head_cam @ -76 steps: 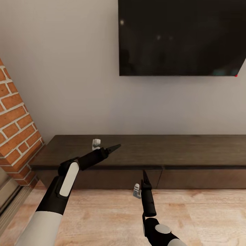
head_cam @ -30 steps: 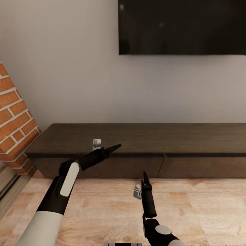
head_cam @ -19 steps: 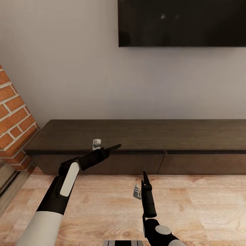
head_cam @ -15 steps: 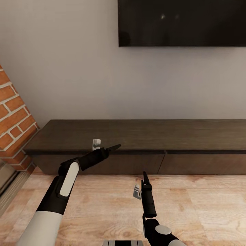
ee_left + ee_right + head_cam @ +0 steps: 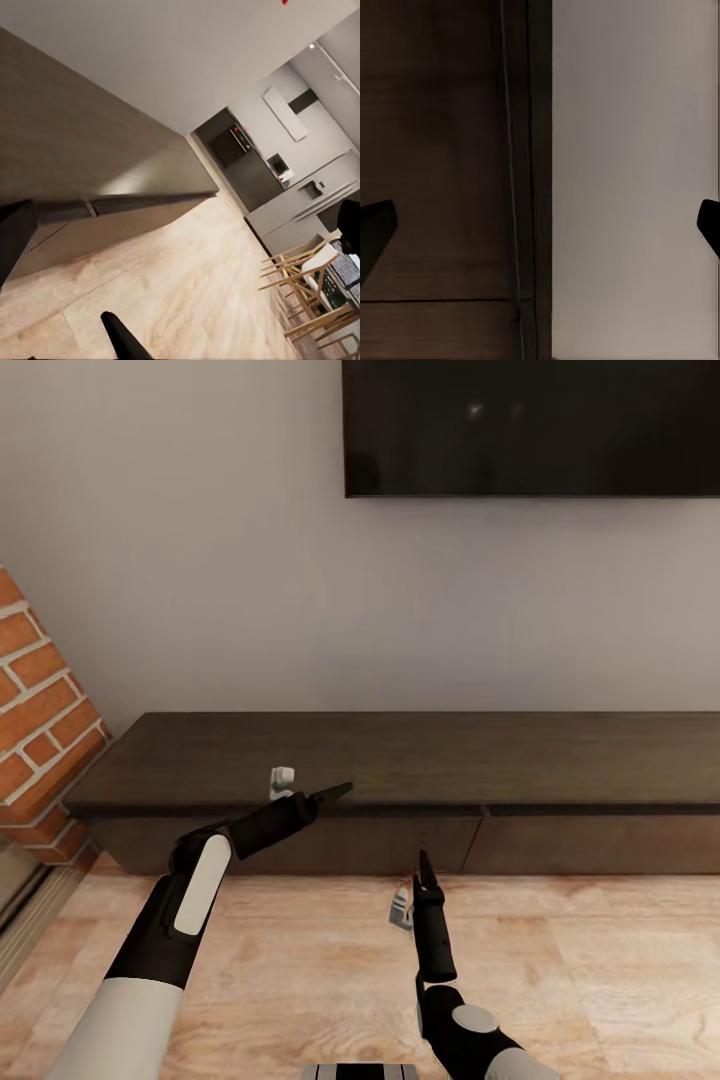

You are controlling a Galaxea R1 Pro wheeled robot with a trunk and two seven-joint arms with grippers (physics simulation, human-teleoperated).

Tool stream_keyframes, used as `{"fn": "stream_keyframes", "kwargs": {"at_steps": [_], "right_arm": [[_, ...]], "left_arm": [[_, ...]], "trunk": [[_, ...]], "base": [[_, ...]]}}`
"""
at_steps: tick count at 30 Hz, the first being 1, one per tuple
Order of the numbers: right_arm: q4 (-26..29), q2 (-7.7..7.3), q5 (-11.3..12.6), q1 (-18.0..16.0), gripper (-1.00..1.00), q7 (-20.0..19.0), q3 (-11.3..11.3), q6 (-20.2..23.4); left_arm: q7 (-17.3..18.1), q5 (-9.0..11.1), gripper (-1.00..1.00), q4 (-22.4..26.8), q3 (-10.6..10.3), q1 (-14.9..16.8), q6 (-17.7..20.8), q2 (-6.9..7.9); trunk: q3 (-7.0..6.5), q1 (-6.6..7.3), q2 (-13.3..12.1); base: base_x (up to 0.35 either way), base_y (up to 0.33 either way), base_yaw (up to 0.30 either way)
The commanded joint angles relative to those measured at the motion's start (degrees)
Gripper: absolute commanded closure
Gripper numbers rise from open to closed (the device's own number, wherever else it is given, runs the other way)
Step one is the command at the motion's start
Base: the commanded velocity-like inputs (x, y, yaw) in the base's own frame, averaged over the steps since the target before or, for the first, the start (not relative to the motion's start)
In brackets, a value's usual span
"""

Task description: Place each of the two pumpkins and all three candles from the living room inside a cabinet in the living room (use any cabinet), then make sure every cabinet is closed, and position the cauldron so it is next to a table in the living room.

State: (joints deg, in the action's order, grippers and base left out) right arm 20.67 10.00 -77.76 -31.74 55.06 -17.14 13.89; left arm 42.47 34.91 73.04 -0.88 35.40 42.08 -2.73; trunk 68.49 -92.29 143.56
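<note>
Pale wall, a dark wall-mounted screen [image 5: 530, 425] and light wood flooring [image 5: 300, 980] frame the living room. Left hand [image 5: 335, 792] hangs over the front edge of the cabinet [image 5: 450, 760] with nothing in it; whether its fingers are parted I cannot tell from the head view. Right hand [image 5: 424, 865] points up before the cabinet front — its fingertips stand wide apart in the right wrist view, released and holding nothing. Beyond them the cabinet runs low along the wall, both front panels flush and shut, its top bare. A brick column [image 5: 40, 710] stands to the left. Judging from this, collecting the pumpkins, candles and cauldron lies ahead — none sits here.
</note>
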Motion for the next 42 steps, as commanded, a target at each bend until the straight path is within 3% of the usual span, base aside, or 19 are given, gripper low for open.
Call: {"fn": "stream_keyframes", "kwargs": {"at_steps": [1,7,12,42], "right_arm": [[0.03,0.0,-0.01,-0.34,-1.0,0.02,0.0,0.1],[0.07,0.0,0.06,-1.91,-1.0,-0.02,0.0,3.45],[-0.12,0.0,-0.01,-1.98,-1.0,0.24,0.03,3.77],[-2.64,0.0,-0.2,-1.73,-1.0,-0.41,-0.06,3.65]], "left_arm": [[0.03,0.0,-1.0,0.0,0.0,0.01,-0.01,0.0],[0.1,-0.02,-1.0,0.07,0.0,0.01,-0.17,0.01],[0.62,-0.02,-1.0,0.04,0.0,0.02,-0.24,0.05],[0.69,-0.02,-1.0,0.08,0.0,0.01,-0.28,0.05]], "trunk": [[0.0,0.0,0.0],[0.0,0.0,0.0],[0.0,0.0,0.0],[0.0,0.0,0.0]], "base": [[0.243,-0.073,0.0],[0.304,-0.027,0.0],[0.292,-0.001,0.0],[0.032,0.0,0.0]]}}
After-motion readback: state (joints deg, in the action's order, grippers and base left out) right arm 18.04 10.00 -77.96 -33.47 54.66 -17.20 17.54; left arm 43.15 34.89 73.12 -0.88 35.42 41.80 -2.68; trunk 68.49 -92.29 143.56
